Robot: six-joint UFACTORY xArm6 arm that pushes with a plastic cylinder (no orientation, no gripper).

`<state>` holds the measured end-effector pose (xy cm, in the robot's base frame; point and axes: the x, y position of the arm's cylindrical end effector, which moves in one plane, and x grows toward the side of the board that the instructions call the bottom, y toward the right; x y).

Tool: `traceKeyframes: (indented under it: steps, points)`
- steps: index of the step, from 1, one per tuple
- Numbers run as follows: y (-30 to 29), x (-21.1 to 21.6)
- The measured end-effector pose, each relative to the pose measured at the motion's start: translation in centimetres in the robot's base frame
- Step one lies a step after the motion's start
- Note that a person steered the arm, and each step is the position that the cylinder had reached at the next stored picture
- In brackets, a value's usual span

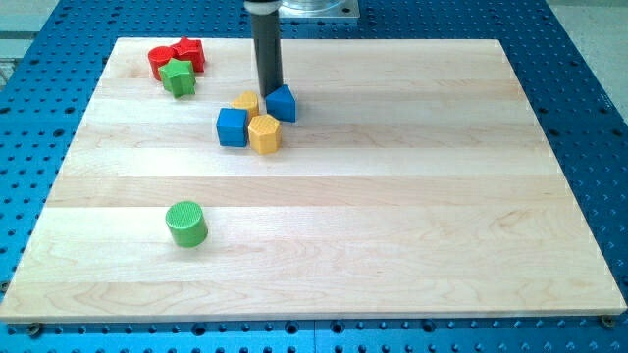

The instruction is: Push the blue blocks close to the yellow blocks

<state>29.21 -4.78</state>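
Note:
A blue cube (233,126) sits left of centre on the wooden board (392,196). A yellow hexagonal block (264,133) touches its right side. A second yellow block (245,102) lies just above them, just left of my rod. A second blue block (281,103), wedge-like, sits to the right of that yellow block. My tip (270,93) rests at the upper left edge of this blue block, between it and the upper yellow block. All four blocks form one tight cluster.
A red cylinder (160,62), a red star-like block (188,52) and a green star block (179,76) are grouped at the view's top left. A green cylinder (185,224) stands alone at the lower left. Blue perforated table (589,98) surrounds the board.

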Motion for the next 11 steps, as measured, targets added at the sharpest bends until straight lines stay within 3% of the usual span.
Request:
traceKeyframes:
  steps: [2, 4, 5, 7, 8, 9, 10, 11]
  points:
    - [-9.0, 0.8]
    - [-11.7, 7.6]
    - [-9.4, 8.8]
    - [-11.0, 11.2]
    - [-5.4, 11.2]
    - [-3.5, 11.1]
    - [-9.3, 11.9]
    - [-9.0, 8.4]
